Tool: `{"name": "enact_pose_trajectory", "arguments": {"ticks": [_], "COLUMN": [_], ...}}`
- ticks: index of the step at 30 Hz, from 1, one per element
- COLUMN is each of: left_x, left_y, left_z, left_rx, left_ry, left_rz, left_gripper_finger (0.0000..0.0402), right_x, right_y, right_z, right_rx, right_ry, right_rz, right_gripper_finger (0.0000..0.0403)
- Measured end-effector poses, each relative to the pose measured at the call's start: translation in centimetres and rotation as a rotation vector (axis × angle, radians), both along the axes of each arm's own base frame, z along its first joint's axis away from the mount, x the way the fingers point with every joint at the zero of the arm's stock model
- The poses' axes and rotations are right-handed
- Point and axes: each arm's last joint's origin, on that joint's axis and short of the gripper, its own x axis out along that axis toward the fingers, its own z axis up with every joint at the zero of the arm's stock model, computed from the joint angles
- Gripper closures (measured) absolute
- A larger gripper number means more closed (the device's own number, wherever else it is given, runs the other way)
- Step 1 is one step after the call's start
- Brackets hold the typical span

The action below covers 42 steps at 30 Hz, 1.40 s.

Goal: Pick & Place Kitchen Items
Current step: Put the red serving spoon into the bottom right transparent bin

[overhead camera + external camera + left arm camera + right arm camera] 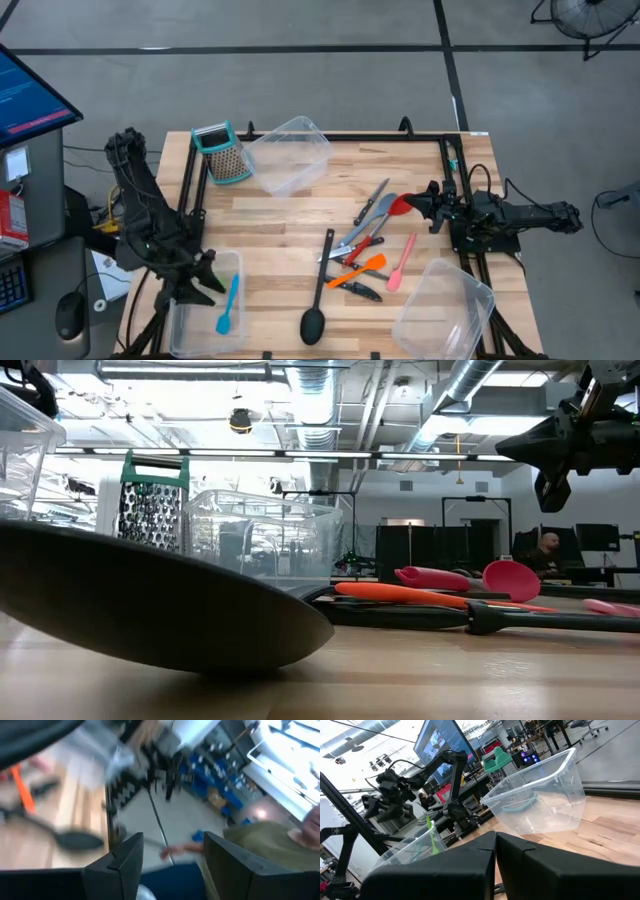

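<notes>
1. Lower left of the high view: left hand (207, 283) spread above a tub (190, 325) holding the blue spatula (228, 306)
2. Right hand (425, 205) pressed together, empty, right of centre high above the worktop (290, 215) beside scattered utensils (362, 250)

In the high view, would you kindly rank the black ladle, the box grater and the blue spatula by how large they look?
1. black ladle, clearly the longest
2. box grater
3. blue spatula, shortest and thinnest
</notes>
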Motion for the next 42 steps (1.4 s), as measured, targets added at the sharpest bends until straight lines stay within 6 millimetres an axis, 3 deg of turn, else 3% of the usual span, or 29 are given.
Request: {"name": "enact_pose_trajectory", "arguments": {"ticks": [9, 14, 20, 31, 37, 42], "left_x": [4.1, 8.1, 13.5, 22.1, 23.9, 23.5], "left_y": [1.7, 2.4, 1.8, 0.9, 1.4, 1.6], "left_z": [2.4, 1.3, 0.5, -2.3, -4.4, -4.7], "left_rx": [0.221, 0.334, 0.438, 0.565, 0.619, 0.641], "left_ry": [-0.326, -0.251, -0.157, 0.053, 0.171, 0.235], "left_rz": [0.305, 0.462, 0.554, 0.522, 0.499, 0.464], "left_gripper_finger": [0.0197, 0.0189, 0.0188, 0.0188, 0.0188, 0.0188], "right_x": [0.0, 0.0, 0.0, 0.0, 0.0, 0.0], "right_y": [0.0, 0.0, 0.0, 0.0, 0.0, 0.0], "right_z": [0.0, 0.0, 0.0, 0.0, 0.0, 0.0], "right_rx": [0.0, 0.0, 0.0, 0.0, 0.0, 0.0], "right_ry": [0.0, 0.0, 0.0, 0.0, 0.0, 0.0], "right_rz": [0.0, 0.0, 0.0, 0.0, 0.0, 0.0], "right_gripper_finger": [0.0393, 0.0393, 0.0393, 0.0393, 0.0393, 0.0393]}}
